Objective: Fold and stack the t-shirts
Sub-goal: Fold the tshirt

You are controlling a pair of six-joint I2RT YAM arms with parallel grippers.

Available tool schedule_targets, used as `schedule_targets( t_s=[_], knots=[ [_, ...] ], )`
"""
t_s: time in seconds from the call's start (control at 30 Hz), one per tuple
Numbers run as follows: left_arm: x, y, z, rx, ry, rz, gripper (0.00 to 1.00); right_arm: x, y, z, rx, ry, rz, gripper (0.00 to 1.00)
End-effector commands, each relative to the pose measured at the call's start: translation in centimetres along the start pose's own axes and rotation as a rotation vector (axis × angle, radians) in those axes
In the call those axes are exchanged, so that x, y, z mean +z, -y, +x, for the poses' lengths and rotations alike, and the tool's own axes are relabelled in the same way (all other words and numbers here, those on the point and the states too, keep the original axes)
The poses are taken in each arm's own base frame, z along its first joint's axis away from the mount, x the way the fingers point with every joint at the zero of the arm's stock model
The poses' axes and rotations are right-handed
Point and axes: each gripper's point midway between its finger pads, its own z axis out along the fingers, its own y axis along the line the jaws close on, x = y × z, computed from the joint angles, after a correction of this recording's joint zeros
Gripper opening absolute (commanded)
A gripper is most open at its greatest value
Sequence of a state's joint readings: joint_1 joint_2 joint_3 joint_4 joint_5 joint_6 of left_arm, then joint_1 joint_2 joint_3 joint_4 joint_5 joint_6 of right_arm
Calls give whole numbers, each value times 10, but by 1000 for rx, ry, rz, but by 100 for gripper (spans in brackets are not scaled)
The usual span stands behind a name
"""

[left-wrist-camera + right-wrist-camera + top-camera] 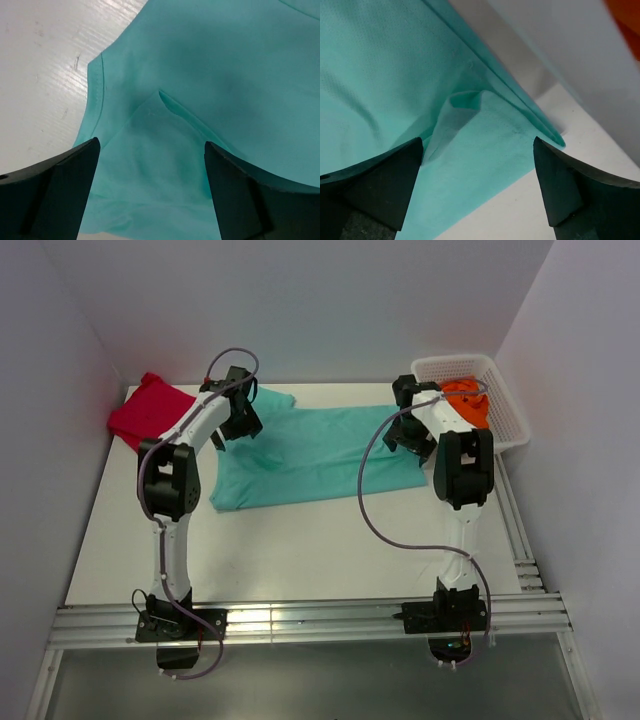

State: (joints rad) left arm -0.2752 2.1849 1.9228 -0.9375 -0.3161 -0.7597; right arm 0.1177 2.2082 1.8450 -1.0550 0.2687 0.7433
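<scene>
Hanging just above the cloth, the left claw (151, 150) was seen with its jaws spread wide and nothing gripped. A small raised crease of the teal-green t-shirt (200, 60) lay between them, with a hemmed edge and bare table (40, 60) to one side. The right claw (478, 145) was likewise found open and empty, set over a puckered corner of the same shirt where two layers overlapped.

The step in hand was judged to be the next fold of this shirt. It would be done best if each claw were lowered squarely onto a doubled edge, so that every layer was caught. The two would best be closed together, and the cloth lifted evenly and carried across without one end being dragged.

Both arms were reached forward from their bases at the near edge, elbows raised and wrists bent downward. The left was placed at the shirt's left end and the right at its right end, just beside the white mesh basket (510, 415). The teal-green shirt was spread across the far half of the table between them. The crimson-red t-shirt (145, 410) was lying at the far-left corner, and the orange t-shirt (468, 400) was in the basket.
</scene>
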Motion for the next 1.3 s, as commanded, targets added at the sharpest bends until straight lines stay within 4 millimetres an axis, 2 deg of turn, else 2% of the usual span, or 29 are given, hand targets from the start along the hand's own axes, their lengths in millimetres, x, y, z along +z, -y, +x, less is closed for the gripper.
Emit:
schedule_targets(
  t_s=[0.0, 0.1, 0.13, 0.17, 0.23, 0.27, 0.3, 0.33, 0.37, 0.4, 0.43, 0.47, 0.5, 0.53, 0.57, 0.6, 0.63, 0.67, 0.7, 0.73, 0.8, 0.83, 0.97, 1.07, 1.2, 1.27],
  knots=[
    [-18, 8, -30, -59, 50, 63, 93, -13, 9, -15, 33, 20, 27, 100],
    [-38, 4, -47, -84, 119, 77, 93, -25, 13, -21, 30, 53, 22, 100],
    [-51, 1, -54, -92, 144, 82, 93, -28, 17, -21, 29, 62, 28, 100],
    [-56, -2, -54, -97, 143, 75, 92, -39, 19, -25, 33, 85, 10, 100],
    [-72, -8, -56, -107, 151, 84, 91, -46, 23, -25, 33, 96, 3, 100],
    [-71, -13, -47, -100, 130, 74, 90, -58, 25, -27, 42, 114, -16, 100],
    [-72, -17, -41, -101, 115, 71, 88, -60, 30, -25, 40, 116, -13, 100],
    [-83, -22, -39, -111, 120, 82, 86, -65, 33, -25, 41, 126, -20, 100],
    [-75, -33, -20, -103, 78, 52, 85, -79, 37, -25, 50, 150, -45, 100],
    [-74, -36, -13, -119, 68, 52, 84, -76, 45, -15, 39, 134, -35, 100],
    [-76, -49, 6, -115, 37, 44, 82, -91, 49, -15, 51, 163, -67, 100],
    [-75, -54, 15, -129, 26, 42, 82, -93, 53, -10, 49, 158, -82, 100],
    [-76, -57, 22, -137, 23, 52, 81, -85, 61, 6, 38, 125, -73, 100],
    [-78, -70, 42, -133, -2, 46, 80, -95, 63, 9, 50, 145, -113, 100],
    [-78, -76, 51, -148, -15, 43, 80, -93, 66, 17, 47, 133, -125, 100],
    [-86, -82, 55, -163, -8, 56, 79, -80, 73, 41, 31, 69, -127, 100],
    [-85, -86, 64, -168, -20, 54, 78, -77, 74, 51, 30, 53, -147, 100],
    [-77, -97, 86, -170, -67, 30, 78, -80, 72, 54, 48, 72, -198, 100],
    [-82, -101, 92, -179, -62, 42, 77, -66, 78, 77, 36, 16, -194, 100],
    [-73, -110, 110, -177, -89, 21, 77, -64, 76, 79, 47, 24, -222, 99],
    [-71, -114, 122, -196, -104, 34, 76, -49, 82, 97, 50, -15, -206, 99],
    [-67, -119, 131, -195, -123, 21, 76, -45, 76, 98, 51, -16, -228, 98],
    [-60, -122, 139, -203, -131, 6, 75, -26, 75, 98, 42, -12, -199, 98],
    [-59, -124, 134, -204, -112, -22, 74, -21, 67, 85, 34, 6, -182, 98],
    [-64, -125, 124, -217, -80, -33, 74, -25, 55, 65, 41, 38, -191, 98],
    [-66, -124, 120, -226, -67, -30, 74, -24, 53, 62, 42, 39, -186, 98]
  ],
)
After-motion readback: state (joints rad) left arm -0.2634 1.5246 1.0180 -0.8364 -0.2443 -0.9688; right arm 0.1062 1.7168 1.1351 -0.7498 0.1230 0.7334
